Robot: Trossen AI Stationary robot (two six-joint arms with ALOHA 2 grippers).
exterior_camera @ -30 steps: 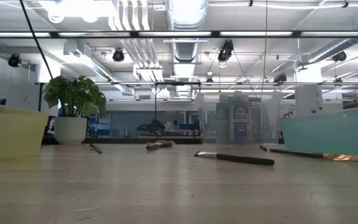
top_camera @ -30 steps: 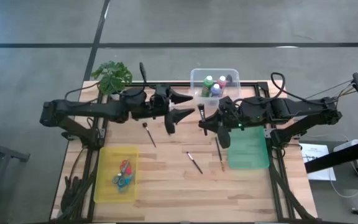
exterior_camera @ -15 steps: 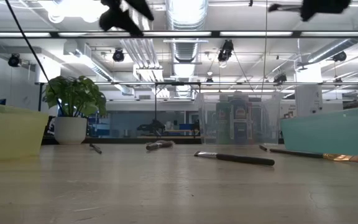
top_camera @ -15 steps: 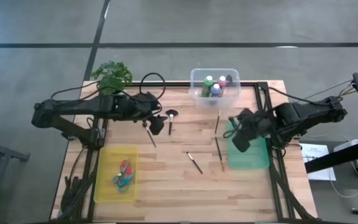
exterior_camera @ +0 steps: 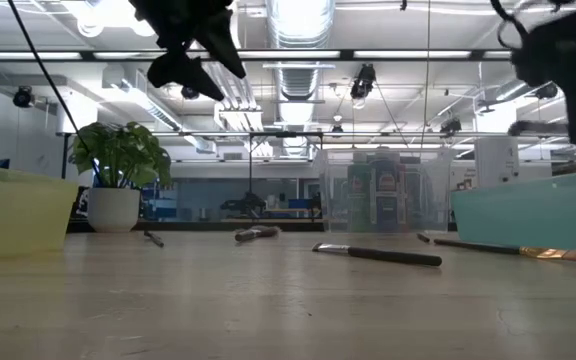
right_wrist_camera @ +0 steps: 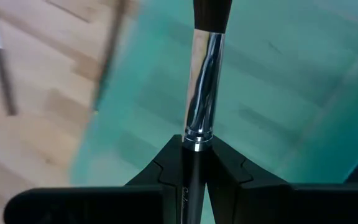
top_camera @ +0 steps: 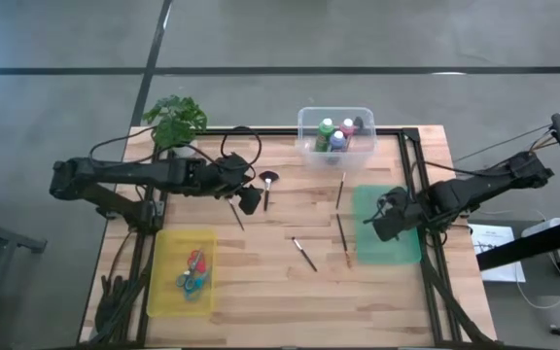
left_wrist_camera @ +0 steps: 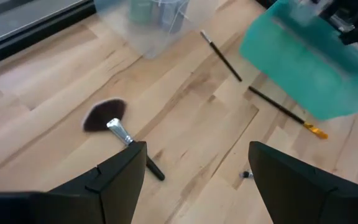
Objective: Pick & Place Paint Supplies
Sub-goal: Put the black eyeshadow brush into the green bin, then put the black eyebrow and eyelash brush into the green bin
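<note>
My right gripper [top_camera: 382, 222] hangs over the teal tray [top_camera: 397, 248], shut on a dark-handled brush [right_wrist_camera: 204, 81] with a silver ferrule. My left gripper [left_wrist_camera: 197, 149] is open above the table's middle left, tipped toward a fan brush [left_wrist_camera: 107, 118] that lies flat beyond its fingertips. Three thin brushes [top_camera: 303, 254] [top_camera: 342, 238] [top_camera: 340, 188] lie flat on the wood, and another [top_camera: 233, 212] by the left gripper. Paint bottles stand in a clear bin [top_camera: 336, 131]. Scissors lie in a yellow tray [top_camera: 185, 272]. My right gripper pinches the brush's dark handle [right_wrist_camera: 191, 177] between its two fingers, just behind the silver ferrule. The fingers point steeply down and the brush sticks out across them, nearly level, bristle end toward the left. The brush is lifted clear above the teal tray.
A potted plant [top_camera: 175, 120] stands at the table's far left corner. The clear bin sits at the far edge in the middle. The yellow tray is at the near left, the teal tray at the right. Bare wood lies between the two trays.
My right gripper has swung toward the table's right edge and sunk, rolling and tipping steeply down, carrying the brush over the teal tray. My left gripper has come down and drawn back toward the left, tipping down toward the fan brush, which it no longer covers.
</note>
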